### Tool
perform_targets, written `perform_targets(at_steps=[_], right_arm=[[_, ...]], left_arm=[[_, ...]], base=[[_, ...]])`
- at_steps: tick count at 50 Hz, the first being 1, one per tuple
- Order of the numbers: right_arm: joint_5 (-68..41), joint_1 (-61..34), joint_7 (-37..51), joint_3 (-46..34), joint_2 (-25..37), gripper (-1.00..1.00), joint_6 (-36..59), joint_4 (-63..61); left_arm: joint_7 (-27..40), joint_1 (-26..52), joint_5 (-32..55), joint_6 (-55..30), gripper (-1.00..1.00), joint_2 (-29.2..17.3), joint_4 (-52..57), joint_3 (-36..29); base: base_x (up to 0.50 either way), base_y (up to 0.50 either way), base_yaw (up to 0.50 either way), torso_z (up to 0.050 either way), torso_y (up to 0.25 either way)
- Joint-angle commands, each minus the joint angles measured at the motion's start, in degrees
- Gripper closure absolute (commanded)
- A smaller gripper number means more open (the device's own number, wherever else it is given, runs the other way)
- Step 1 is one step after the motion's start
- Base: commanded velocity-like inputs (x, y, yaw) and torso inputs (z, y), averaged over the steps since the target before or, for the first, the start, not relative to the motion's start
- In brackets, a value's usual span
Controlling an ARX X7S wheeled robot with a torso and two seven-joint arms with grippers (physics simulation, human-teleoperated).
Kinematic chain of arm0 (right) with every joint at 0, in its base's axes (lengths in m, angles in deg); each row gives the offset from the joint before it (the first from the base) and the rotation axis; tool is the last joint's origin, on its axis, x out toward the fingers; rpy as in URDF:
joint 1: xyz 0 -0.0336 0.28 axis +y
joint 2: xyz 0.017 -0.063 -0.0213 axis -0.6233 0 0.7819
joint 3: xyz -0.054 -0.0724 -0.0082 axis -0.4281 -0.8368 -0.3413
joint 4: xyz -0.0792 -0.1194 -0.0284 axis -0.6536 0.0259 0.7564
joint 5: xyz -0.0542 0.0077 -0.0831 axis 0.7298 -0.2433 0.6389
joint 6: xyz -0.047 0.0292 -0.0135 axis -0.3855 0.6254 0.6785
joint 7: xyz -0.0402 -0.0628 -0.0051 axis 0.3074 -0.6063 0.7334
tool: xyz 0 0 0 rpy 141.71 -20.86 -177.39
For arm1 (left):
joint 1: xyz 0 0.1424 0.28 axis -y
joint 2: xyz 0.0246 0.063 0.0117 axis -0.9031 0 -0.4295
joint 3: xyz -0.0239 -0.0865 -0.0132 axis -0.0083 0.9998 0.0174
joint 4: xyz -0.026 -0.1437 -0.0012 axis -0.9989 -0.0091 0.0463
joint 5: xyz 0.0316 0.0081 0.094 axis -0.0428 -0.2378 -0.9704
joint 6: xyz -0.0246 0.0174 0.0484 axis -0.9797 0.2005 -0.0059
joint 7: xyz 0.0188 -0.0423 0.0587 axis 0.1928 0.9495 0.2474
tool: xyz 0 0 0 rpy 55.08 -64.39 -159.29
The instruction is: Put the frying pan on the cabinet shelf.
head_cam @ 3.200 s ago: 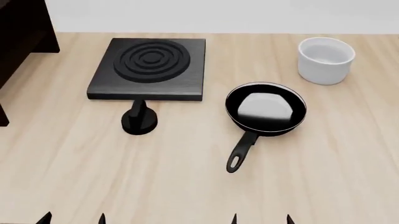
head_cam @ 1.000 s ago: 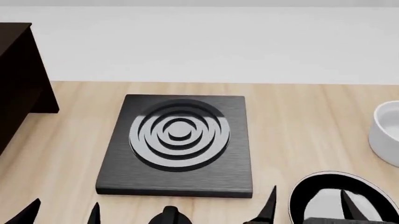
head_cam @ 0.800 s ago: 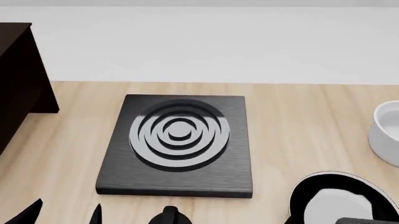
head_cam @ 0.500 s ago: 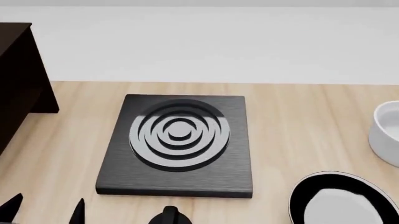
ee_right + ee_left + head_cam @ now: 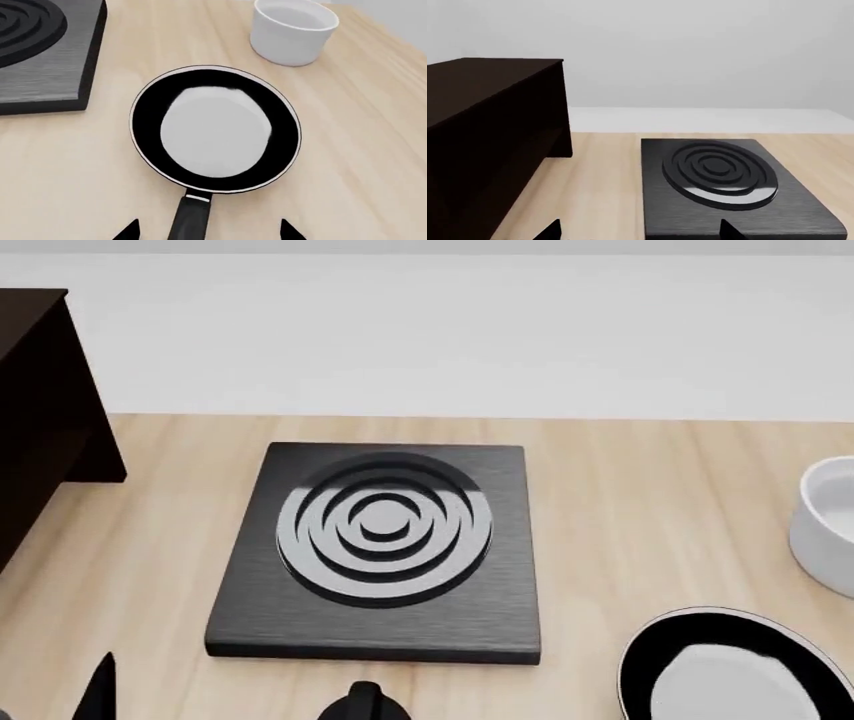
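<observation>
At the lower right of the head view the frying pan (image 5: 738, 670) is seen resting on the table (image 5: 641, 500); the right gripper (image 5: 210, 230), brought to the pan, is spread astride its handle (image 5: 187, 220), nothing pinched; the left gripper (image 5: 637, 231) is spread, empty; the cabinet shelf (image 5: 487, 80) is left waiting.

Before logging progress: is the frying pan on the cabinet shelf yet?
No. The frying pan sits flat on the wooden table, beside the white bowl.
</observation>
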Motion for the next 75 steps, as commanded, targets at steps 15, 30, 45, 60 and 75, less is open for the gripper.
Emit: perform_targets(at_steps=[15, 30, 45, 60, 75], right_arm=[[1.05, 1.4, -1.42, -4.18, -1.83, -1.0, -4.04, 10.02], [0.66, 1.79, -2.05, -5.05, -1.99, -1.0, -4.08, 13.16], [1.59, 2.16, -3.59, -5.98, -2.79, -1.0, -9.3, 18.11], [-0.4, 1.99, -1.14, -4.16, -2.1, 1.0, -5.32, 10.17], [-2.89, -1.7, 3.43, -2.87, -0.6, 1.0, 2.69, -3.18]], left_arm=[[0.44, 0.23, 1.29, -0.99, -1.0, -0.67, 0.2, -0.17], [0.1, -0.15, 0.72, 0.2, -1.0, -0.76, -1.08, -0.79], [0.3, -0.19, 0.68, 0.32, -1.0, -0.88, -1.26, -1.47], [0.43, -0.22, 0.8, 0.48, -1.0, -1.09, -1.35, -1.91], [0.38, -0.02, 0.71, 0.85, -1.0, -1.17, -1.84, -2.66]], base=[[0.0, 0.0, 0.0, 0.0, 0.0], [0.0, 0.0, 0.0, 0.0, 0.0], [0.0, 0.0, 0.0, 0.0, 0.0], [0.0, 0.0, 0.0, 0.0, 0.0], [0.0, 0.0, 0.0, 0.0, 0.001]])
